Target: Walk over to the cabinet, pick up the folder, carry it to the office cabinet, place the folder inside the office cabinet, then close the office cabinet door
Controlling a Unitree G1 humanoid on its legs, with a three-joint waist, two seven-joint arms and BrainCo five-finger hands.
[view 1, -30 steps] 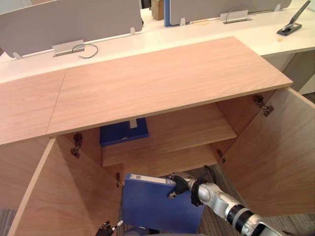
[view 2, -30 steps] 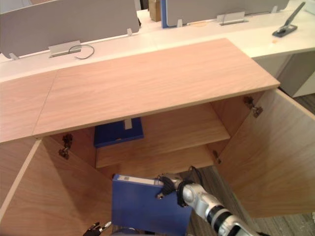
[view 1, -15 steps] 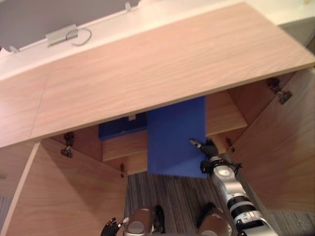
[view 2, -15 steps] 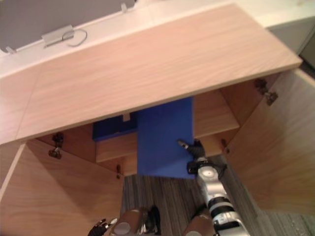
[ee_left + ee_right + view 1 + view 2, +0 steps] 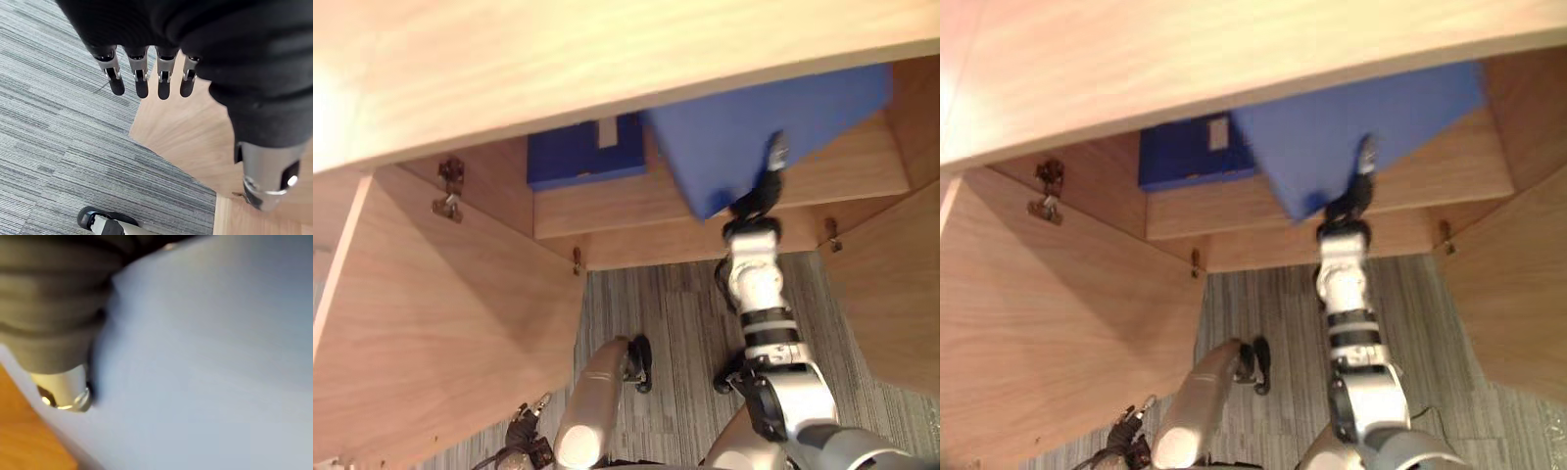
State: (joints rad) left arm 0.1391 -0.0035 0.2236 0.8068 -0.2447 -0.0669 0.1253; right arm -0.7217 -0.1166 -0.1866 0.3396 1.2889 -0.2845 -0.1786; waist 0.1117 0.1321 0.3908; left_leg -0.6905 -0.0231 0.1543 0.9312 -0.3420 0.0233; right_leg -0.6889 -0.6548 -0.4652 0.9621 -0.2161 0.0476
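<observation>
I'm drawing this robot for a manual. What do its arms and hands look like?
Both arms are smooth silver-grey tubes; the right arm carries black bands near the wrist. A dark ribbed cover wraps each hand's back and wrist. The left hand shows slim silver fingers with dark rounded tips; the right hand matches, with a silver thumb.

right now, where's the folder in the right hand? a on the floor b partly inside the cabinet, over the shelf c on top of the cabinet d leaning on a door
B: the folder, pinched by the right hand, reaches in under the cabinet top and over the shelf.
</observation>
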